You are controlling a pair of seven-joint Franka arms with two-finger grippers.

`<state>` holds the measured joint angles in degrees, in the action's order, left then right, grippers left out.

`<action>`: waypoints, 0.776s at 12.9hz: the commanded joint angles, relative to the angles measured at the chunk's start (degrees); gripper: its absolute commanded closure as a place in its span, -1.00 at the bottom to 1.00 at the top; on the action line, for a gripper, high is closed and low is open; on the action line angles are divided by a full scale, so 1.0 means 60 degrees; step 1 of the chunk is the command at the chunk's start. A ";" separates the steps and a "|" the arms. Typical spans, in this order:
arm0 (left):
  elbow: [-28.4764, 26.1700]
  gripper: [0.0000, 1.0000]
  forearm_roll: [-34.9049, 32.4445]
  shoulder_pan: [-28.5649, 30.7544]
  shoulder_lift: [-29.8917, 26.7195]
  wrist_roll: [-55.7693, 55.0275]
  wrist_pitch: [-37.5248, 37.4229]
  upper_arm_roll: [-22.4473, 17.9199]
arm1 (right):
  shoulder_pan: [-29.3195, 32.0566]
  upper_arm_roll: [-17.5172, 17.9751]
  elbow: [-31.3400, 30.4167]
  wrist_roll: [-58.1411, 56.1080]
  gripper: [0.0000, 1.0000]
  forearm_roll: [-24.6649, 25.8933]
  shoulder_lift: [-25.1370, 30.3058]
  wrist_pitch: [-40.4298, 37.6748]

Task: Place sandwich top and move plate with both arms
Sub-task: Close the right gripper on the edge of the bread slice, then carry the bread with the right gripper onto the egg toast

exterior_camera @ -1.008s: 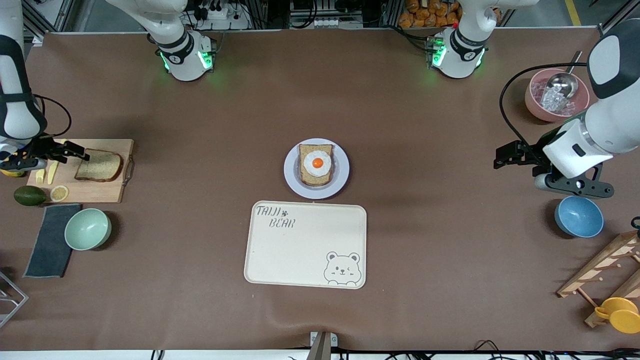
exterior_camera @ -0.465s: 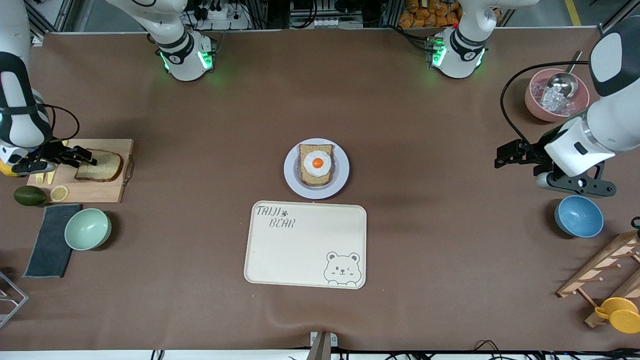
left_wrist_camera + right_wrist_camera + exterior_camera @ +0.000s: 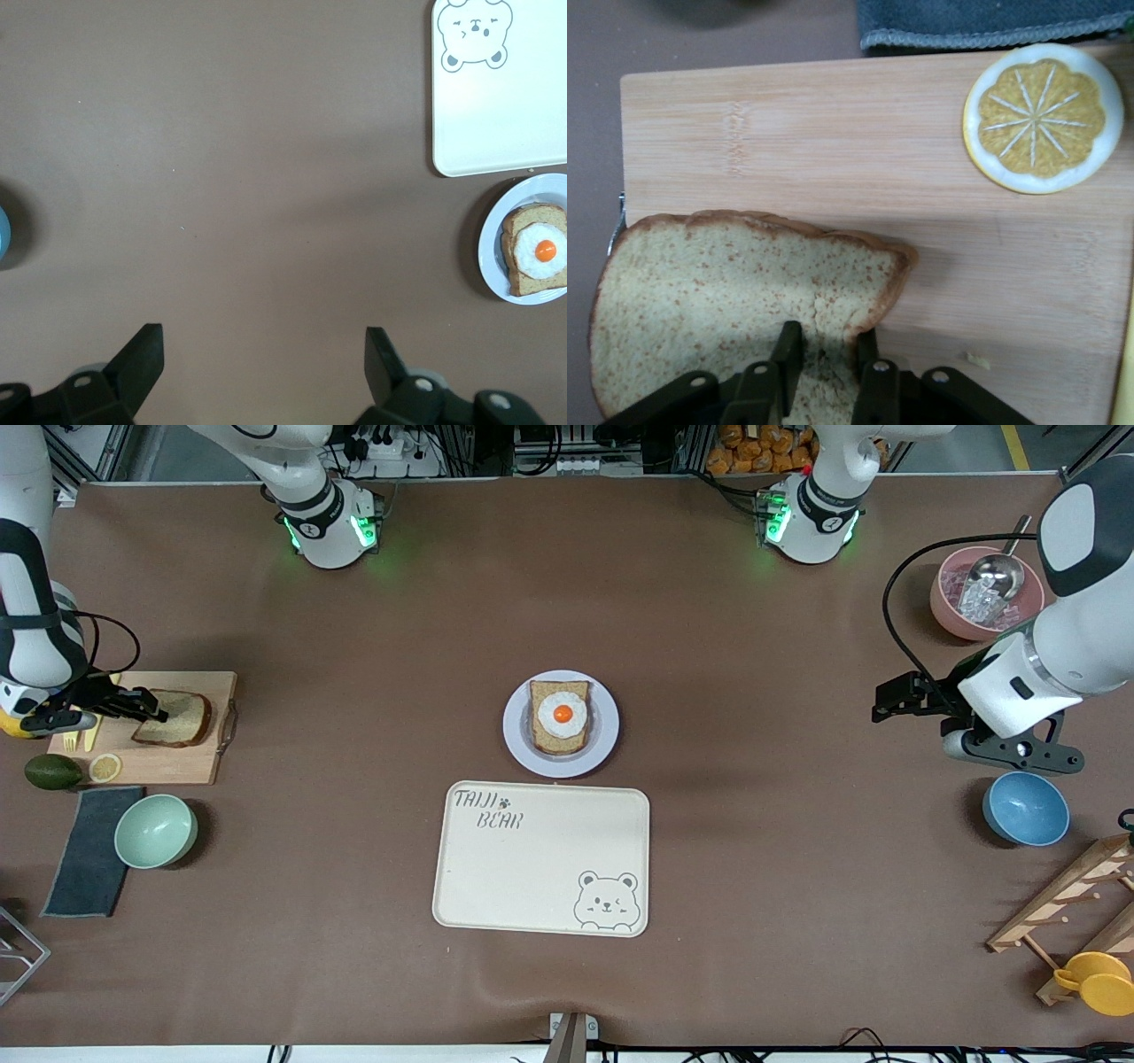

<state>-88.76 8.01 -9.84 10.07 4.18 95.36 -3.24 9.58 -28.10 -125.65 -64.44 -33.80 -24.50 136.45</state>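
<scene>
Brown surface: right gripper (image 3: 824, 367) fingers pinch the bread (image 3: 173, 719) edge; still closing. Left gripper (image 3: 261, 376) waits, fingers apart, over bare surface.

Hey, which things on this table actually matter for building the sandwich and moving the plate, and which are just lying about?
Part of the job:
- sandwich top, pinched at its edge by the right claw on the cutting board
- plate with the egg-topped slice
- left claw, open, waiting over bare table

Lying about:
- bear tray
- lemon slice
- avocado
- green bowl
- blue bowl
- pink bowl
</scene>
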 commanded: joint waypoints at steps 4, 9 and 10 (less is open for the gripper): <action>-0.0061 -1.00 0.0071 0.0058 0.0093 0.0285 0.0000 -0.0031 | 0.0088 0.0128 0.0564 -0.0231 1.00 -0.0343 -0.0267 -0.0255; -0.0119 -1.00 0.0056 0.0072 0.0093 0.0285 -0.0015 -0.0031 | 0.0029 0.0128 0.1047 -0.0099 1.00 -0.0343 -0.0208 -0.1572; -0.0119 -1.00 0.0071 0.0073 0.0093 0.0285 -0.0015 -0.0031 | 0.0029 0.0113 0.1179 -0.0041 1.00 -0.0343 -0.0223 -0.1894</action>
<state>-89.30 8.01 -9.58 10.89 4.59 95.36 -3.34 9.49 -27.59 -120.91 -64.54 -34.62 -25.14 128.42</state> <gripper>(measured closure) 0.000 0.943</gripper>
